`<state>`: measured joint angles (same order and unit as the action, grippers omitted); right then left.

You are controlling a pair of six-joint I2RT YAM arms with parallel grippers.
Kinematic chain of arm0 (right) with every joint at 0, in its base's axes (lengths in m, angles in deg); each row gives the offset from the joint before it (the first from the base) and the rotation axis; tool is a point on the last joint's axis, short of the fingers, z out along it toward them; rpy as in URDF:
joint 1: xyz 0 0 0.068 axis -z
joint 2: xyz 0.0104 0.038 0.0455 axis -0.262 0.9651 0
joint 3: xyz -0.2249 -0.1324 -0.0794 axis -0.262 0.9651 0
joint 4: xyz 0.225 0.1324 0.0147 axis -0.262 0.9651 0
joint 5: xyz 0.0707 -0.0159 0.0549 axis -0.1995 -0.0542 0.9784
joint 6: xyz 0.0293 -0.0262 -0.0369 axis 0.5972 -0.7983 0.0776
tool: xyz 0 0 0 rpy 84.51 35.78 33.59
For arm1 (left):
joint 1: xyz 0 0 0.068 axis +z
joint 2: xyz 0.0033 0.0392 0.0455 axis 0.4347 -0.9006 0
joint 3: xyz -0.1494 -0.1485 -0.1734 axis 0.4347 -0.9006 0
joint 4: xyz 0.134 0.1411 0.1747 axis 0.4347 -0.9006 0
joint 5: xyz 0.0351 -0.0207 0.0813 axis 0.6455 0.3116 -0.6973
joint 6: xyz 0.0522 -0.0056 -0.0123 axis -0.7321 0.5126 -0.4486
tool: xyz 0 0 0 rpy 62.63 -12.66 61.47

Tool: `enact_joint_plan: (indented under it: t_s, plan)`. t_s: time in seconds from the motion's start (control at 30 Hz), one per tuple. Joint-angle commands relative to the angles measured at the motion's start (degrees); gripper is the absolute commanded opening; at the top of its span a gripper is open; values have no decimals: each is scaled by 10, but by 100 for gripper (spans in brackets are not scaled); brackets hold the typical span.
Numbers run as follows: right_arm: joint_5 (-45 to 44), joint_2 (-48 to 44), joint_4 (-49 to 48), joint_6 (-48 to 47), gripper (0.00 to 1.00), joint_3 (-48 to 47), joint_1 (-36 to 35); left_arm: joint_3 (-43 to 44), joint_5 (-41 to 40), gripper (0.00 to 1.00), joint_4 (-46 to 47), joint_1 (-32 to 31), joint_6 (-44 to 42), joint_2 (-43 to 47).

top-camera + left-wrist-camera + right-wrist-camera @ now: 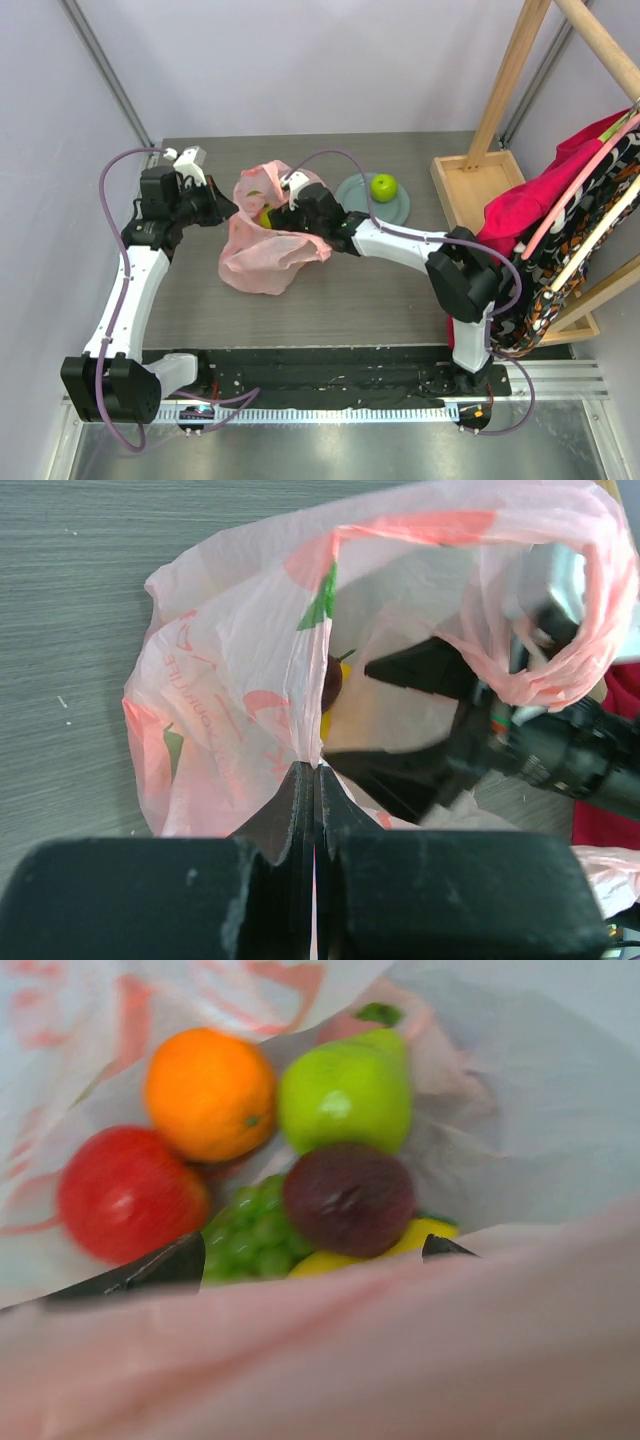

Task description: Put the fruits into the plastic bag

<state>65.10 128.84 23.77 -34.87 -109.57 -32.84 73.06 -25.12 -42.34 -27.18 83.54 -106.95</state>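
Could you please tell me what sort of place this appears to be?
Probably a robotics lab work cell, not a home: a grey table enclosed by plain walls, a metal mounting rail at its near edge, and toy fruits in a plastic bag.

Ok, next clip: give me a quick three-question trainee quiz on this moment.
1. True or false: the left gripper is shut on the rim of the pink plastic bag.
2. Which fruit lies outside the bag? A) orange B) green apple on the grey plate C) plum
3. Fill in: the right gripper, inside the bag, is ____.
Key: 1 true; 2 B; 3 open.
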Motion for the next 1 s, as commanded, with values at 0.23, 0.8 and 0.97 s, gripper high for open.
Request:
enact_joint_plan:
  t_s: [0.23, 0.8, 0.97]
  plan:
    - [130, -215, -316, 25, 98, 180, 5, 5, 3, 0, 13, 2, 2, 14]
    - [-70, -356, -511, 31, 98, 322, 20, 6, 3, 0, 13, 2, 2, 14]
    - [-280, -368, -506, 47, 98, 349, 35, 5, 2, 0, 12, 2, 2, 14]
